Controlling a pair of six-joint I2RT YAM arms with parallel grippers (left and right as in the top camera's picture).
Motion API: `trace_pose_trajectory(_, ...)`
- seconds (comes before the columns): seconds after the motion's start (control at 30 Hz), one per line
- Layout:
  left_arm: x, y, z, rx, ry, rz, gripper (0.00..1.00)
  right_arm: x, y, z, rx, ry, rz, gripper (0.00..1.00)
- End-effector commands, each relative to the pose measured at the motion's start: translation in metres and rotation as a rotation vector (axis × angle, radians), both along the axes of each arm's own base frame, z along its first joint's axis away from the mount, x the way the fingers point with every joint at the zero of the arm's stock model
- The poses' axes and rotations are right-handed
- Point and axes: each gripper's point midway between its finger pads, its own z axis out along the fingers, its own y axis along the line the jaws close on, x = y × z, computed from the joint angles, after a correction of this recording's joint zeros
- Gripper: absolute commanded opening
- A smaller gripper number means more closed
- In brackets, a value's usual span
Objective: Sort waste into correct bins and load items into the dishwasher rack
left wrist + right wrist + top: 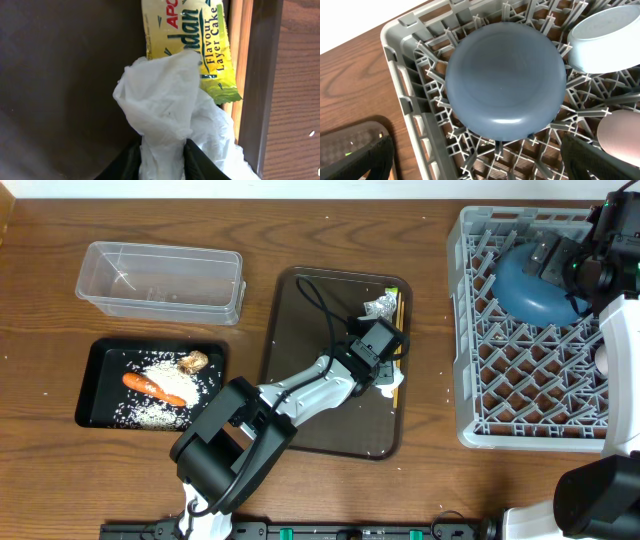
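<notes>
1. Risk: my left tool (162, 156) is still closing on only the lower fold of the napkin (165, 105). I judge a lift could let the napkin slip, or drag along the wrapper (192, 40) that it overlaps.
2. The napkin fills the centre of the frame, rising from between that tool's fingers (205, 165). It lies on the serving tray (60, 75), near the chopsticks (241, 45).
3. My right tool (477, 156) is spread wide and empty over the blue dish (505, 80) in the rack (405, 100).
</notes>
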Motion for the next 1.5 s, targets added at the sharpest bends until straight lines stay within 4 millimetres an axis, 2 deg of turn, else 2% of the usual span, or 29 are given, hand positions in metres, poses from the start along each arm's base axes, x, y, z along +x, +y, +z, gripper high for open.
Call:
trace_pose_trajectory(0.0, 0.002, 0.001, 0.002, 0.003, -0.003, 0.007, 0.27, -0.002, -0.003, 0.004, -0.001, -0.009, -0.021, 0.99)
trace_pose_trajectory(0.1, 0.003, 0.000, 0.016, -0.014, -0.022, 0.003, 0.19, -0.002, -0.003, 0.004, -0.001, -0.009, -0.021, 0.99)
trace_pose_trajectory(0.17, 0.002, 0.000, 0.026, -0.023, -0.032, 0.003, 0.06, -0.002, -0.003, 0.004, -0.001, -0.009, -0.021, 0.99)
trace_pose_trajectory(0.43, -0.002, 0.006, 0.089, -0.088, -0.102, 0.007, 0.06, -0.002, -0.003, 0.004, -0.001, -0.009, -0.021, 0.99)
trace_pose_trajectory(0.53, 0.003, 0.023, 0.119, -0.079, -0.169, 0.052, 0.06, -0.002, -0.003, 0.004, -0.001, -0.009, -0.021, 0.99)
trace_pose_trajectory(0.63, 0.016, 0.062, 0.150, -0.013, -0.274, 0.164, 0.06, -0.002, -0.003, 0.004, -0.001, -0.009, -0.021, 0.99)
trace_pose_trajectory(0.77, 0.035, 0.130, 0.185, 0.099, -0.400, 0.359, 0.06, -0.002, -0.003, 0.004, -0.001, -0.009, -0.021, 0.99)
trace_pose_trajectory(0.87, 0.051, 0.179, 0.197, 0.157, -0.444, 0.498, 0.06, -0.002, -0.003, 0.004, -0.001, -0.009, -0.021, 0.99)
trace_pose_trajectory(1.17, 0.101, 0.324, 0.184, 0.201, -0.456, 0.877, 0.06, -0.002, -0.003, 0.004, -0.001, -0.009, -0.021, 0.99)
trace_pose_trajectory(1.3, 0.116, 0.365, 0.177, 0.153, -0.461, 0.961, 0.07, -0.002, -0.003, 0.004, -0.001, -0.009, -0.021, 0.99)
trace_pose_trajectory(1.37, 0.120, 0.380, 0.173, 0.140, -0.460, 0.988, 0.08, -0.002, -0.003, 0.004, -0.001, -0.009, -0.021, 0.99)
trace_pose_trajectory(1.43, 0.122, 0.393, 0.167, 0.145, -0.456, 1.015, 0.15, -0.002, -0.003, 0.004, -0.001, -0.009, -0.021, 0.99)
trace_pose_trajectory(1.47, 0.124, 0.400, 0.163, 0.150, -0.454, 1.030, 0.37, -0.002, -0.003, 0.004, -0.001, -0.009, -0.021, 0.99)
